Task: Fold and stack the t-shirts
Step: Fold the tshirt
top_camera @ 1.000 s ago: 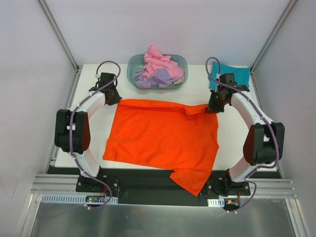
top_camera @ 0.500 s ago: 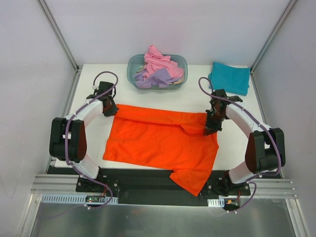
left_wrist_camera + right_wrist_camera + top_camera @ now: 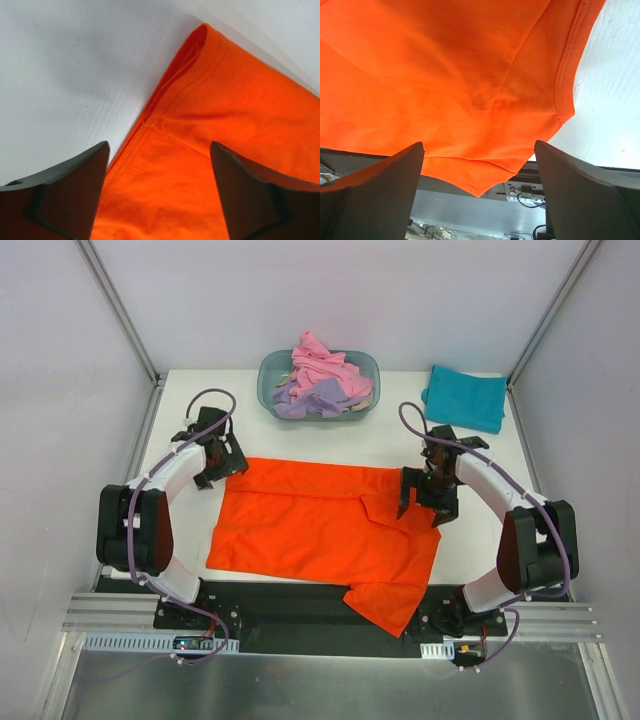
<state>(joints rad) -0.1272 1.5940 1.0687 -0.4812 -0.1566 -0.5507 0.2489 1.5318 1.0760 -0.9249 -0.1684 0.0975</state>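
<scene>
The bright orange t-shirt [image 3: 320, 530] lies spread across the table, its far edge folded over toward the near side, and one sleeve [image 3: 388, 605] hangs over the front edge. My left gripper [image 3: 231, 461] stands open just above the shirt's far left corner [image 3: 200, 50], gripping nothing. Above the far right corner [image 3: 565, 100], my right gripper [image 3: 418, 502] is also open with its jaws wide. A teal t-shirt [image 3: 466, 398] lies folded at the back right. Crumpled pink [image 3: 320, 362] and lavender [image 3: 312, 398] t-shirts fill the tub.
A translucent blue-grey oval tub [image 3: 271, 375] stands at the back centre. Bare white table [image 3: 330, 440] lies between the tub and the orange shirt. Metal frame posts [image 3: 120, 310] rise at the back corners, and a black rail [image 3: 290, 610] runs along the front edge.
Both grippers carried the orange shirt's far edge toward the near side, folding it over, then opened and let go of it. The teal shirt, earlier partly hidden by the right arm, is uncovered.
</scene>
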